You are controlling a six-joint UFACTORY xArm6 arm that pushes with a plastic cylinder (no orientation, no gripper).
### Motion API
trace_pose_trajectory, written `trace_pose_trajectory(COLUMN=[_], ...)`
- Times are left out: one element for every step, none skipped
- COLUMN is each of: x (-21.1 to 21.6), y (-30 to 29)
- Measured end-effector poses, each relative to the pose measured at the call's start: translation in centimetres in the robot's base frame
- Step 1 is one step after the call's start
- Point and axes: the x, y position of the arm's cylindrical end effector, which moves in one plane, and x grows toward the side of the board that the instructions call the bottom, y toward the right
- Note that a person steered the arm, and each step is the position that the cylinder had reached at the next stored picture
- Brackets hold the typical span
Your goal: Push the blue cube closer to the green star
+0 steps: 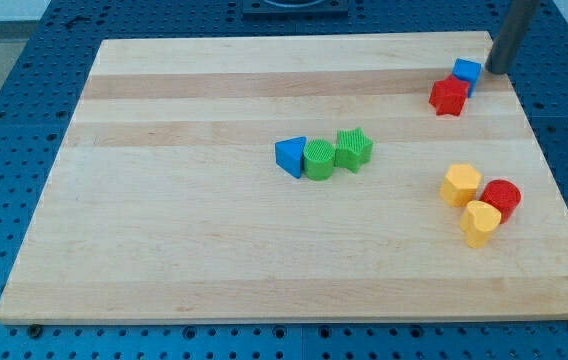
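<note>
No pincer here, just my tip [491, 70] parked right of the blue cube [467, 71] up in the view's top right, red star [449, 96] touching it. The green star [354, 149] sits down-left mid-board, so pushing leftward works.

Dark rod slanting in from the view's top right, my tip [492, 70] apparently on the board

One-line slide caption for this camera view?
My tip sits just right of the blue cube, which touches the red star, far from the green star mid-board.
</note>
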Motion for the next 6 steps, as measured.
trace_pose_trajectory(x=[0.8,1.6,1.9,1.9,2.4,3.1], y=[-4.0,-9.2,-11.7,-8.3,-5.2,-7.7])
